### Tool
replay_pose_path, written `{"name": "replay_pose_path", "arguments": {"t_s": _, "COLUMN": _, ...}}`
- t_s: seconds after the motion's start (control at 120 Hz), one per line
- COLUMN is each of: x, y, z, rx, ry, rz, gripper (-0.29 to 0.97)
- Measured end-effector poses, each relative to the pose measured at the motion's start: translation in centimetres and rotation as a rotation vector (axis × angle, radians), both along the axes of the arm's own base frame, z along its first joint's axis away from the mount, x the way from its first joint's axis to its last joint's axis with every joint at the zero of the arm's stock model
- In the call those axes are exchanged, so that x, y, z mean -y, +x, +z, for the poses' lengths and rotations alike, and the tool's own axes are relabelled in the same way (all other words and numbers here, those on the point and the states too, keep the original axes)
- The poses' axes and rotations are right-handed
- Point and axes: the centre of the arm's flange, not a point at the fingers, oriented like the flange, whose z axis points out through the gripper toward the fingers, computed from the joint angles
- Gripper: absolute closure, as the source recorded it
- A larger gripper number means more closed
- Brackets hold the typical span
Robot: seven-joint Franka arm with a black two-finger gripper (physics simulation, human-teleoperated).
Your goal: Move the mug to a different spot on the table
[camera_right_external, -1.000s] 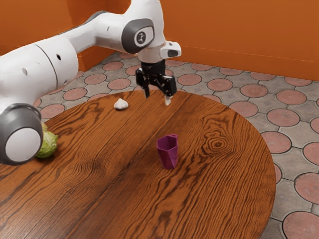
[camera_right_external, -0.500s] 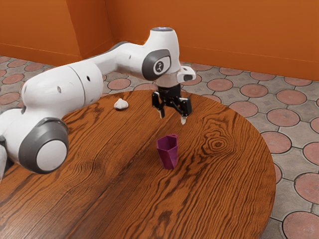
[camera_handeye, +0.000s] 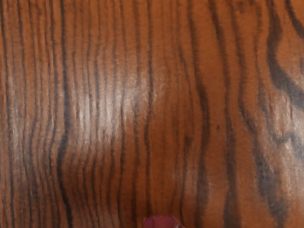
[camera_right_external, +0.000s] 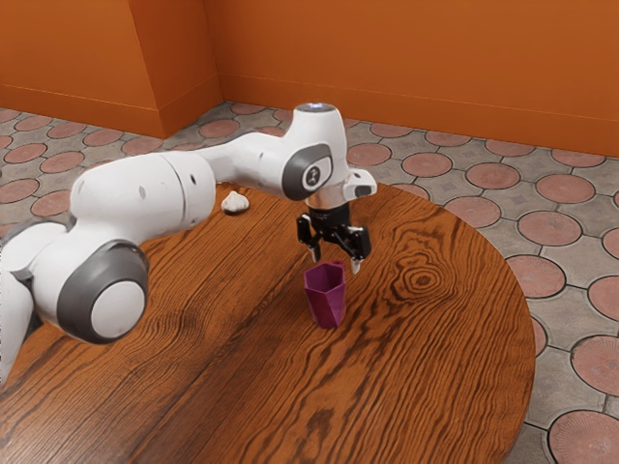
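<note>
Exterior view first: the white multi-joint robot arm (camera_right_external: 164, 198) comes in from the exterior view's left and bends down over the round, dark-grained wooden table (camera_right_external: 435, 377). Its black two-finger gripper (camera_right_external: 336, 261) points straight down, directly above the small purple faceted mug (camera_right_external: 326, 298). The jaws are spread apart and aren't clamped on anything. The fingertips sit roughly level with the mug's rim, one toward each side of it. Honestly, from this angle I can't tell whether a tip is brushing the rim or hanging just over it, but it's definitely not a two-sided grip.

The mug stands upright on the tabletop, around the middle. It's near the big knot swirl in the wood grain (camera_right_external: 423, 282), which lies toward the exterior view's right of it. Well apart from the mug, close to the table's far edge and beside the arm's forearm, there's a small white lump that looks like a garlic bulb (camera_right_external: 234, 202). Around the table you get a floor of round terracotta tiles (camera_right_external: 571, 188) and plain orange walls (camera_right_external: 435, 48).

Wrist view: the wooden tabletop (camera_handeye: 142, 95) seen up close, with long dark grain streaks running across it. A little blurry sliver of the purple mug (camera_handeye: 161, 222) pokes in right under the hand.
</note>
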Motion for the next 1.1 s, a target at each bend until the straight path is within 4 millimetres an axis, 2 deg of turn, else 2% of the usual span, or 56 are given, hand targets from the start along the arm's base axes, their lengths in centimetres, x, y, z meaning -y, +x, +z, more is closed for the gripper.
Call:
{"name": "replay_pose_path", "arguments": {"t_s": 0.275, "x": 0.1, "y": -0.5, "z": -1.7, "rx": -0.012, "ry": -0.008, "rz": -0.009, "gripper": 0.02}}
{"name": "replay_pose_path", "arguments": {"t_s": 0.558, "x": 0.5, "y": -1.0, "z": -1.5, "rx": 0.0, "ry": -0.012, "rz": -0.026, "gripper": 0.06}}
{"name": "replay_pose_path", "arguments": {"t_s": 0.758, "x": 0.7, "y": -1.0, "z": -0.4, "rx": 0.028, "ry": -0.015, "rz": -0.034, "gripper": 0.14}}
{"name": "replay_pose_path", "arguments": {"t_s": 1.1, "x": 1.1, "y": -1.6, "z": -1.1, "rx": 0.016, "ry": -0.006, "rz": -0.056, "gripper": 0.28}}
